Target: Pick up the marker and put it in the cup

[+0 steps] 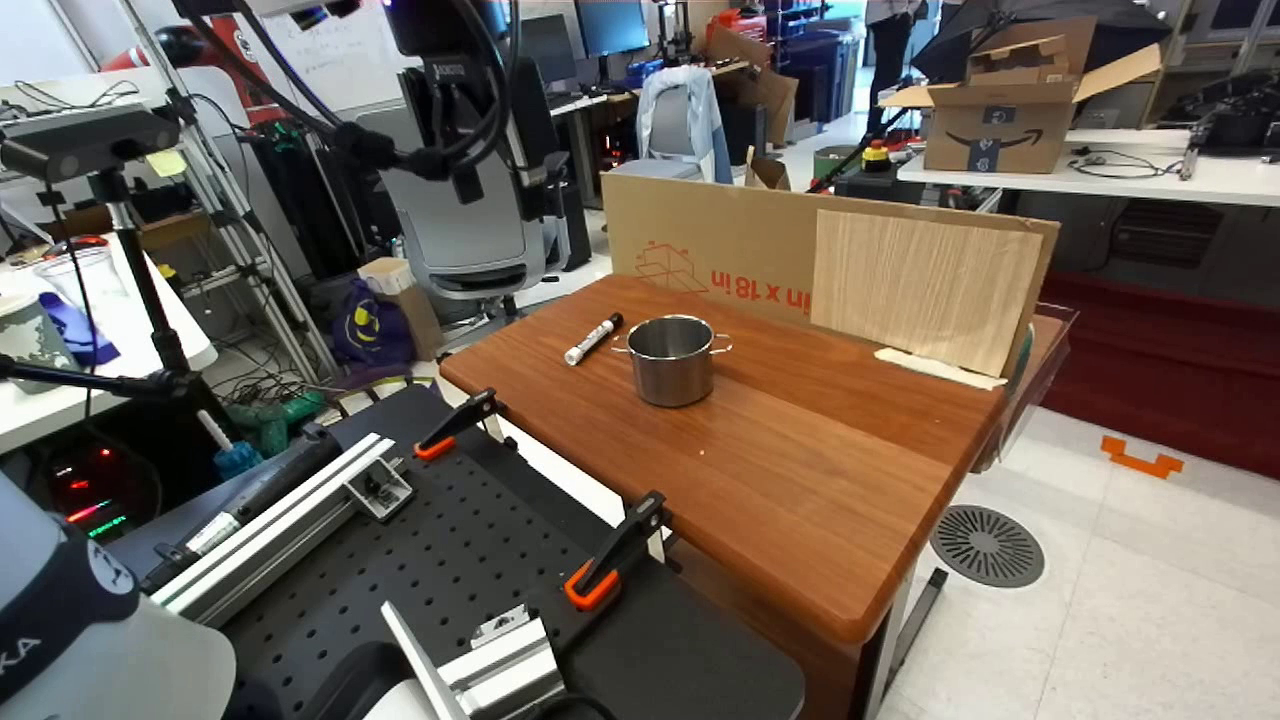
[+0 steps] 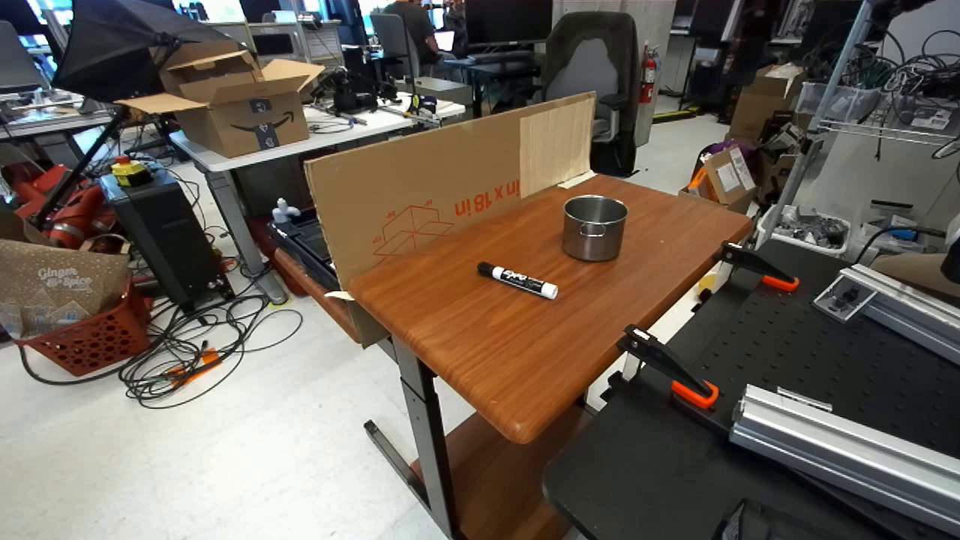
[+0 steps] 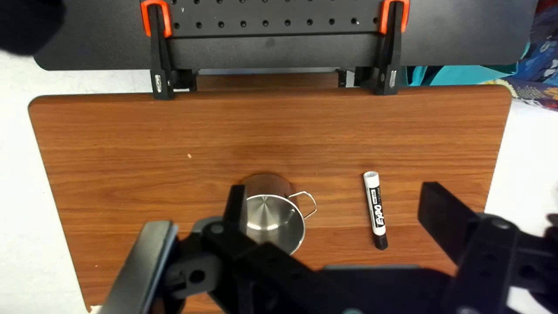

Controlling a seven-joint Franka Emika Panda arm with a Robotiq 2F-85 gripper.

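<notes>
The marker (image 1: 594,339) lies flat on the wooden table (image 1: 800,470), with a white body, black label and black cap. It also shows in an exterior view (image 2: 517,280) and in the wrist view (image 3: 375,209). The cup (image 1: 673,375), shiny metal with thin wire handles, stands upright beside it, apart from it; it also shows in an exterior view (image 2: 592,236). My gripper (image 3: 333,205) is open and empty, high above the table. In the wrist view the marker appears between the fingers, and the left finger covers part of the cup (image 3: 268,185).
A cardboard panel (image 1: 720,240) stands along the table's far edge. A black perforated board (image 1: 470,520) adjoins the near edge, with two clamps (image 1: 615,555) (image 1: 458,420) whose tips reach the table edge. Metal rails (image 2: 840,431) lie on the board.
</notes>
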